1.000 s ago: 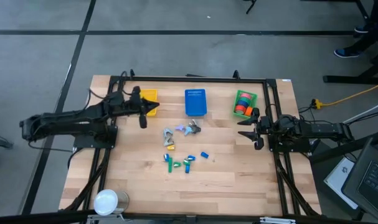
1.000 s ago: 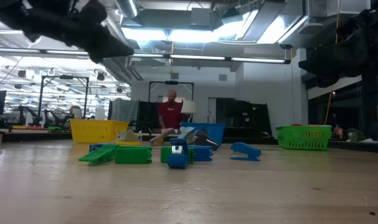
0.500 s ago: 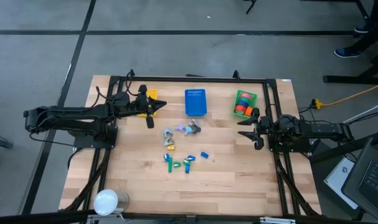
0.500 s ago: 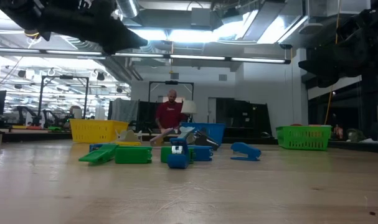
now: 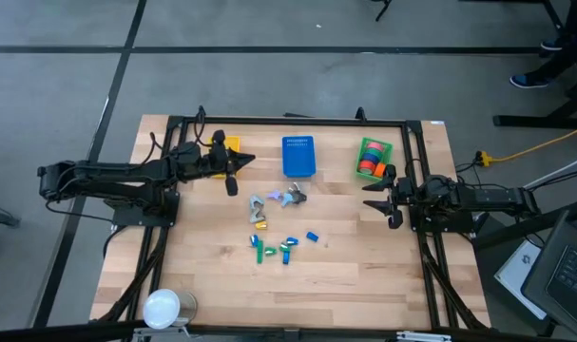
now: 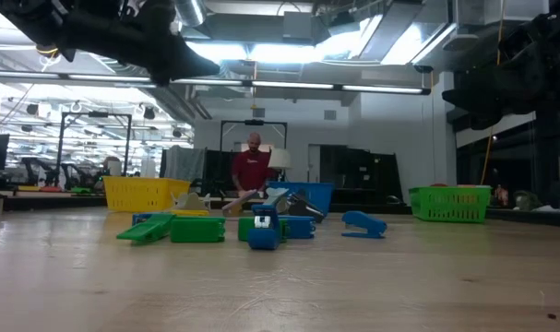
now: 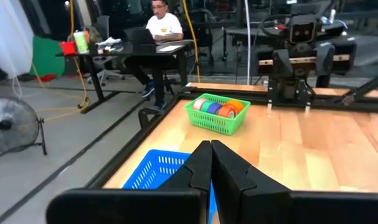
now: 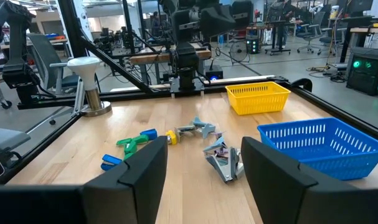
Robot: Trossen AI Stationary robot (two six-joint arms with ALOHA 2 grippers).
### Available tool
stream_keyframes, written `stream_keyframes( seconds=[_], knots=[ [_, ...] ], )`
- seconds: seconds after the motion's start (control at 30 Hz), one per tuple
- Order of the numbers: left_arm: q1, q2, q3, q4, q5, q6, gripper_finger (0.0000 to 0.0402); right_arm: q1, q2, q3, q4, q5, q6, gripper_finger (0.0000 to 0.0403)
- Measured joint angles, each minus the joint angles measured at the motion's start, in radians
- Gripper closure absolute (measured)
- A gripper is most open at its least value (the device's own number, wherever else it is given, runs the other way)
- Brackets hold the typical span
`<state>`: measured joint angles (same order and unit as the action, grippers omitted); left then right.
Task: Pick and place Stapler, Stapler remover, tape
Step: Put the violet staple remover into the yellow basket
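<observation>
1. The tape (image 5: pixel 370 160), a set of small round rolls in orange, red, green and pink, lies inside the green basket (image 5: pixel 386 150) at about 1 o'clock on the table (image 5: pixel 212 275), seen from above. The left wrist view shows the same rolls (image 7: pixel 221 108) in the same basket (image 7: pixel 215 122).
2. The table is of light wood and has a dark frame around it.
3. The left arm reaches from 9 o'clock toward the middle. The left gripper (image 5: pixel 232 173) hangs above the table beside the yellow basket (image 5: pixel 229 145), at about 11 o'clock. Its fingers (image 7: pixel 201 165) are pressed together and hold nothing.
4. The right arm comes in from 3 o'clock. The right gripper (image 5: pixel 384 201) is just below the green basket in the high view. Its fingers (image 8: pixel 268 163) are spread apart and nothing is between them.
5. The blue basket (image 5: pixel 298 158) stands at 12 o'clock, between the yellow one and the green one.
6. A white round object (image 5: pixel 162 308) stands at 7 o'clock, near the table's edge.
7. The metal-coloured pieces (image 5: pixel 274 202) lie near the centre. I cannot tell which of them is a stapler remover.
8. The small green and blue pieces (image 5: pixel 280 248) lie at about 6 o'clock from the centre, apart from all baskets.
9. A person (image 6: pixel 252 169) is in the room behind the table, in the low view.
</observation>
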<state>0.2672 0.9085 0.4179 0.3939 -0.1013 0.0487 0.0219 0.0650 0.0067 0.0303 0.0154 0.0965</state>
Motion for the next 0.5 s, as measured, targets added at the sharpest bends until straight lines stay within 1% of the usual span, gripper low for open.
stream_keyframes(
  seconds=[0.13, 0.23, 0.5],
  knots=[
    [0.000, 0.000, 0.000, 0.008, -0.004, -0.056, 0.0394, 0.000, 0.000, 0.000, 0.000, 0.000, 0.000, 0.0192],
    [0.000, 0.000, 0.000, 0.034, 0.023, -0.095, 0.0389, 0.000, 0.000, 0.000, 0.000, 0.000, 0.000, 0.0192],
    [-0.003, 0.000, 0.000, 0.052, 0.050, -0.117, 0.0399, 0.000, 0.000, 0.000, 0.000, 0.000, 0.000, 0.0192]
  ],
)
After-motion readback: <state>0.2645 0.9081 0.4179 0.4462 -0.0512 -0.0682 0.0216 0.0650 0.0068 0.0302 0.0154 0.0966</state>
